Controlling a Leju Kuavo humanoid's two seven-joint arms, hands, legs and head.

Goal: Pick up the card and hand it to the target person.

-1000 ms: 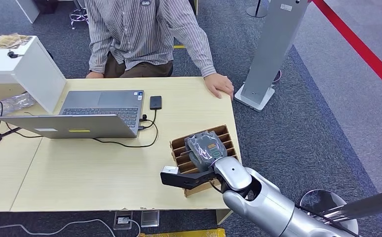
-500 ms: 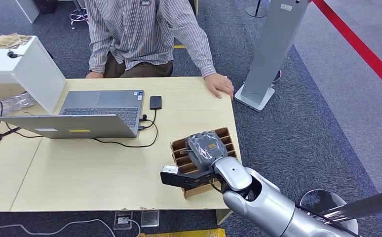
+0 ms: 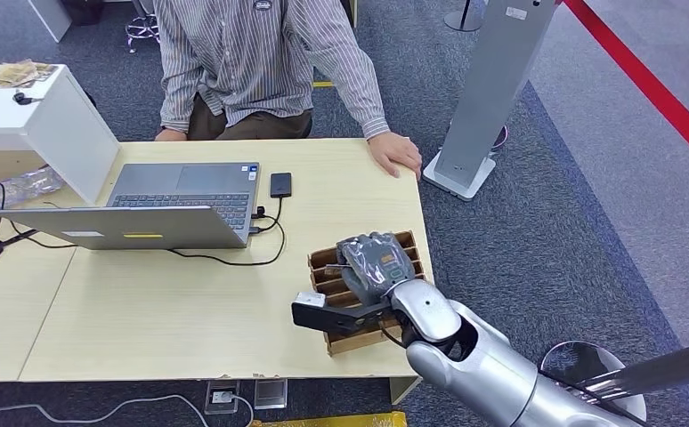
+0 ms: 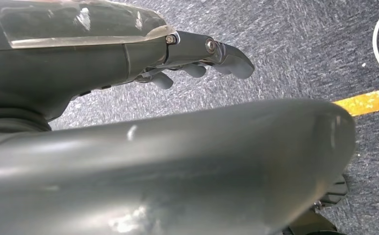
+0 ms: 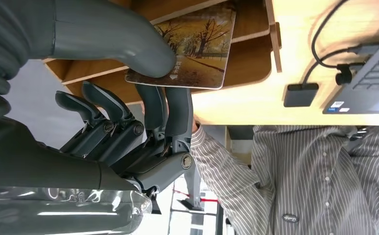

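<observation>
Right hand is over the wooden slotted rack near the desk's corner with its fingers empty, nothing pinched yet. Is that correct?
Not quite. The right hand is over the wooden slotted rack near the desk corner, but it is not empty: the right wrist view shows the thumb and fingers pinching the card, the one with an autumn tree picture, at the rack's slots.

Silver right arm [image 3: 483,365], dark grey right hand [image 3: 374,264].

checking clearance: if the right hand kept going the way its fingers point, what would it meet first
Probably the seated person in the striped shirt, across the desk from the right hand, which pinches the autumn-tree picture card; depth is unclear.
</observation>
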